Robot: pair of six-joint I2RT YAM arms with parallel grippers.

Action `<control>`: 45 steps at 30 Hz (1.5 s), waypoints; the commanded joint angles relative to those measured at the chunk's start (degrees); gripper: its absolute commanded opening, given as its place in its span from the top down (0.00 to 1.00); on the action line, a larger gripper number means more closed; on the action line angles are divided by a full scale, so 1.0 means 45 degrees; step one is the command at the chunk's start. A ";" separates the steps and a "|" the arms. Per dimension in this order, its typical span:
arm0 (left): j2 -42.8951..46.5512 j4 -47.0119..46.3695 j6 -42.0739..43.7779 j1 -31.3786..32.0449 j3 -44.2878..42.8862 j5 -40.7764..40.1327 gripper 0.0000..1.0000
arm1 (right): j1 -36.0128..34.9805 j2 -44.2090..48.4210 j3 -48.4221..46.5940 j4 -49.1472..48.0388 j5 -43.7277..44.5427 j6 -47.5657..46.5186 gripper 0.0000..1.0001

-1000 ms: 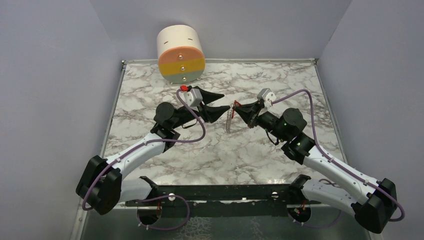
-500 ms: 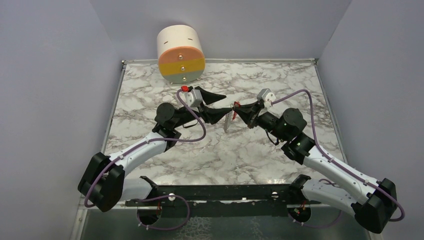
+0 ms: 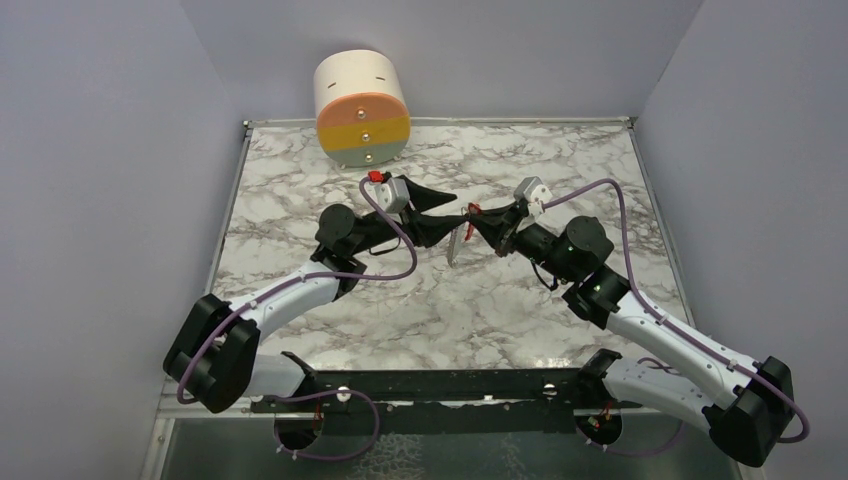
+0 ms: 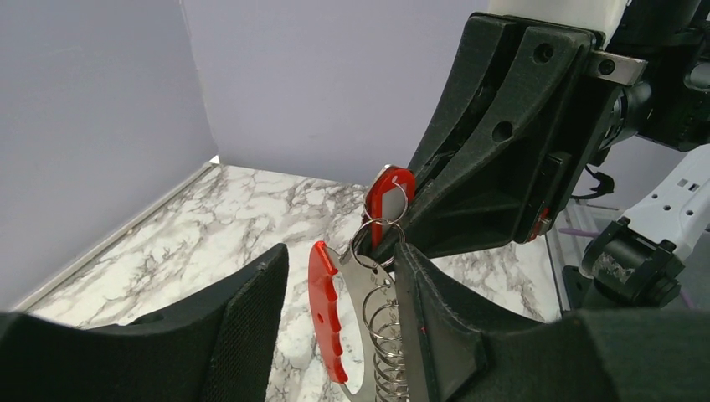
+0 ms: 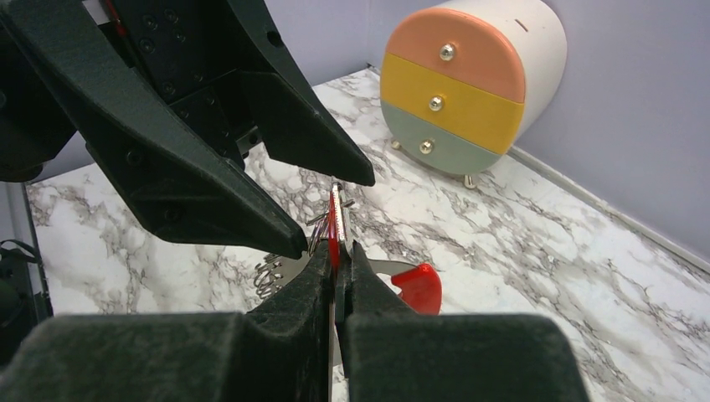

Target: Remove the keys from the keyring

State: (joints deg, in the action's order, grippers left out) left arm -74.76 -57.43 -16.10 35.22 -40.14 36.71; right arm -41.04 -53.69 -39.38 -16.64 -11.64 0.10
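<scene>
A red key tag (image 4: 390,194) hangs on a small steel keyring (image 4: 378,233). On the ring hang a flat metal key piece with a red grip (image 4: 325,318) and a wire coil (image 4: 387,343). My right gripper (image 5: 337,251) is shut on the red tag (image 5: 335,219) and holds the bunch above the table (image 3: 456,245). My left gripper (image 4: 342,276) is open. Its fingers straddle the hanging metal piece, and the right finger (image 4: 435,310) lies against the coil. In the top view the two grippers meet tip to tip, the left (image 3: 450,210) and the right (image 3: 478,219).
A round drawer unit with orange, yellow and green fronts (image 3: 362,110) stands at the back left of the marble table (image 3: 560,160); it also shows in the right wrist view (image 5: 469,84). Grey walls enclose the table on three sides.
My left gripper has moved only slightly right, and its open fingers now straddle the hanging metal piece. The hanging piece has tilted from vertical. The right gripper has held still.
</scene>
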 commanded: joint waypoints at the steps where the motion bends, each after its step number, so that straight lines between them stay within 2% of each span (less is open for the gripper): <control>1: -0.0191 -0.0836 -0.0192 -0.0037 -0.0260 0.0436 0.51 | -0.0002 0.0163 -0.0468 -0.0154 -0.0226 -0.0120 0.99; 8: -0.0158 -0.1088 -0.0104 -0.0054 -0.0230 0.0752 0.55 | -0.0002 0.0261 -0.0469 -0.0110 -0.0241 -0.0114 0.99; 18: -0.0928 -0.2153 -0.1089 -0.0054 -0.0533 0.1794 0.63 | -0.0007 0.0417 -0.0371 -0.0071 -0.0187 -0.0075 0.99; 22: -0.1082 -0.2316 -0.1302 -0.0054 -0.0591 0.2041 0.75 | -0.0007 0.0454 -0.0395 -0.0032 -0.0129 -0.0118 0.99; 25: -0.1024 -0.2452 -0.1291 -0.0056 -0.0493 0.1963 0.90 | -0.0001 0.0418 -0.0429 -0.0032 -0.0119 -0.0116 0.99; 28: -0.0897 -0.2568 -0.1272 -0.0054 -0.0417 0.1940 0.99 | -0.0002 0.0371 -0.0392 -0.0032 -0.0092 -0.0102 0.99; 39: -0.0934 -0.3126 -0.1845 -0.0054 -0.0031 0.2110 1.00 | -0.0002 0.0273 -0.0396 -0.0173 0.0074 -0.0078 0.99; 45: -0.0621 -0.3319 -0.1763 -0.0054 0.0147 0.1309 1.00 | -0.0002 0.0280 -0.0358 -0.0122 0.0071 -0.0056 0.99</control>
State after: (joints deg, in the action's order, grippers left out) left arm -79.11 -69.04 -23.49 34.89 -40.34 44.29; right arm -41.04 -52.80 -39.38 -15.53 -11.62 0.08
